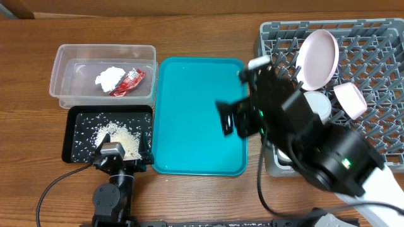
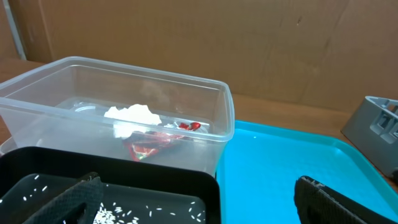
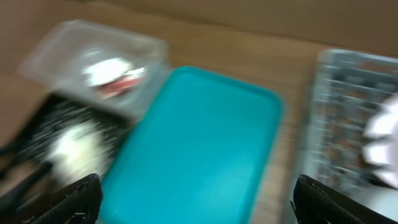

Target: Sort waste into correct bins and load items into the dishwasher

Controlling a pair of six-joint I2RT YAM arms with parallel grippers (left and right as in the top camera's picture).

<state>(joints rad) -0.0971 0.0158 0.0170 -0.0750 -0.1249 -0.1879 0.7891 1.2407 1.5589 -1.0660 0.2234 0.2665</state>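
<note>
1. Jaws stand apart on both arms overhead: left gripper (image 1: 122, 153) at the black tray (image 1: 68, 132) of rice scraps (image 1: 117, 135), right gripper (image 1: 232, 118) above the teal tray (image 1: 189, 94), its arm hiding part of the dish rack (image 1: 379, 57).
2. Left wrist: red wrapper (image 2: 149, 144) and tissue (image 2: 132, 115) lie in the clear tub (image 2: 227, 118).
3. Right wrist: blurred, jaws wide.

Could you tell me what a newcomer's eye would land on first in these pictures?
The bright teal tray lies bare in the middle, the black right arm reaching over its right edge. Left of it, a clear tub holds a red wrapper and white tissue; right, a grey rack holds pale dishes.
</note>
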